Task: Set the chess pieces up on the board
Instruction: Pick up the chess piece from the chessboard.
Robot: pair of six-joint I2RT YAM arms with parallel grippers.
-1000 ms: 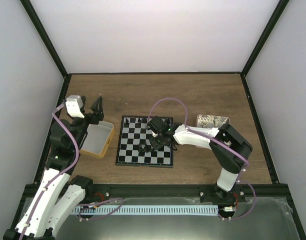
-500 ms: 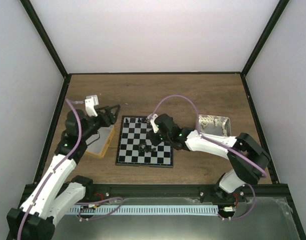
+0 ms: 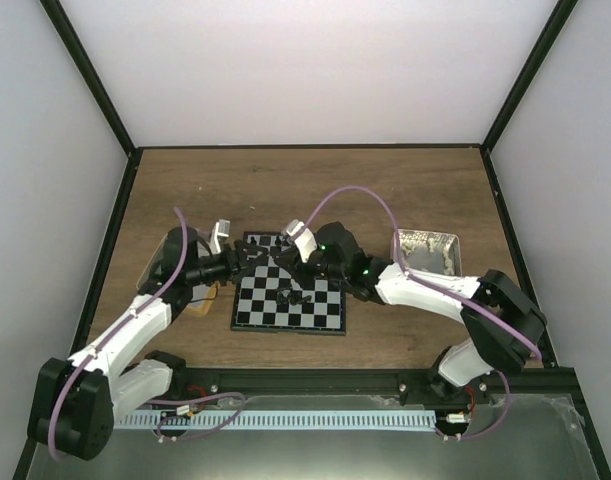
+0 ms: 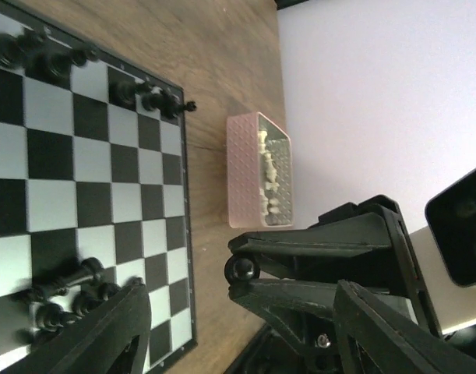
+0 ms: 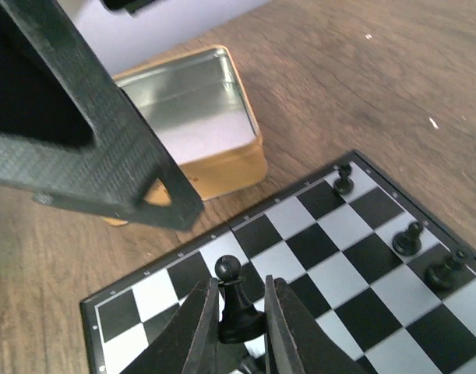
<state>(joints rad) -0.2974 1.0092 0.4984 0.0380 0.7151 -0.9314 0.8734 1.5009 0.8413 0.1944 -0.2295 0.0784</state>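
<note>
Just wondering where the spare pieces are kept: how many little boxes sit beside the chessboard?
2. A yellow-sided metal tin lies just left of the chessboard; a pinkish tray lies to its right. Part of the tabletop is covered, so another could be hidden.

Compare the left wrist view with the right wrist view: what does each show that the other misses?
Only the left wrist: the pink tray holding white pieces beside the board, and the left fingers apart with nothing between them. Only the right wrist: the yellow tray, its visible inside bare, and a black pawn pinched between the right fingers. Both: the board with black pieces standing on it, on the wooden table.
</note>
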